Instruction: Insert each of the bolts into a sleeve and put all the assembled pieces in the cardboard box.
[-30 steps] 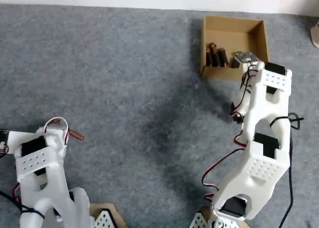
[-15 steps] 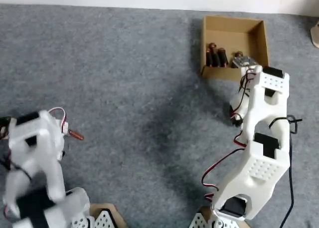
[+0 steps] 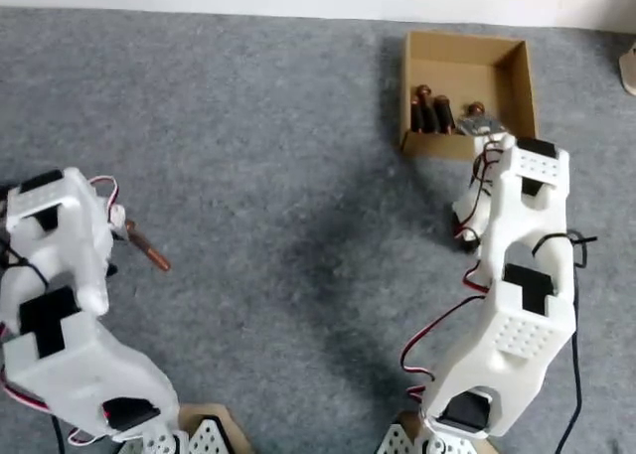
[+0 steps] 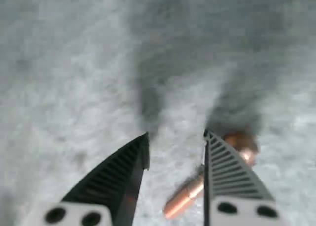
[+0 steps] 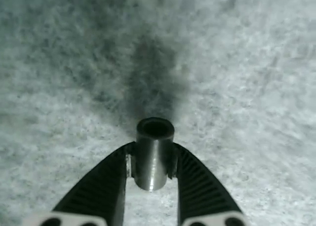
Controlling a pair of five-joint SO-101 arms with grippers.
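"Bolt point(image 4: 185, 196), the copper one: where does it lie?"
"Flat on the grey worktop point(image 3: 278, 156), right at the left tool point(image 4: 176, 134). It passes behind one finger. Its narrow end shows between the two fingers and its head shows on that finger's outer side. Whether bolt and finger touch, I cannot tell."
"And that tool's jaws?"
"Partly open and gripping nothing."
"The sleeve point(image 5: 154, 157)?"
"Dark metal, pinched at its sides by the right tool point(image 5: 152, 147). Its open end points away from the wrist, with worktop behind it."
"The cardboard box point(image 3: 472, 72)?"
"At the far right of the worktop, well apart from the bolt. Several assembled pieces point(image 3: 431, 111) lie side by side in its near corner, on the side toward the left arm. From above, the right arm's end is at the box's near wall."
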